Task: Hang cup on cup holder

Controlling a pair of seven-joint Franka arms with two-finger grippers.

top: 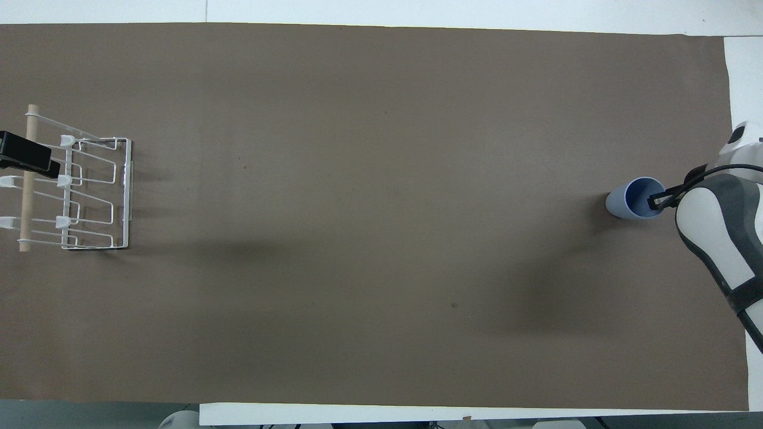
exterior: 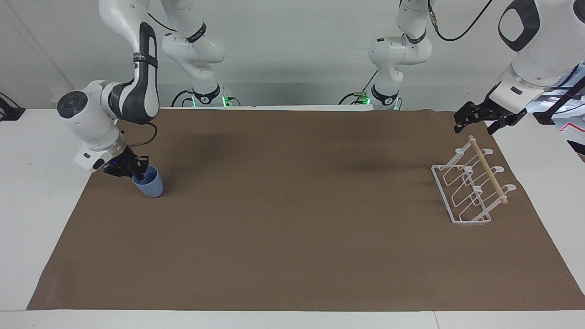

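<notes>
The light-blue cup (exterior: 151,185) stands upright on the brown mat at the right arm's end of the table; it also shows in the overhead view (top: 626,199). My right gripper (exterior: 137,172) is down at the cup's rim and closing on it, one finger inside the cup and one outside. In the overhead view, only that gripper's (top: 658,201) inner finger shows. The white wire cup holder (exterior: 470,187) with its wooden dowel stands at the left arm's end (top: 89,196). My left gripper (exterior: 474,125) waits open in the air over the dowel.
The brown mat (exterior: 292,237) covers most of the white table. Nothing else lies on it between the cup and the cup holder. The right arm's forearm (top: 715,238) hangs over the mat's edge beside the cup.
</notes>
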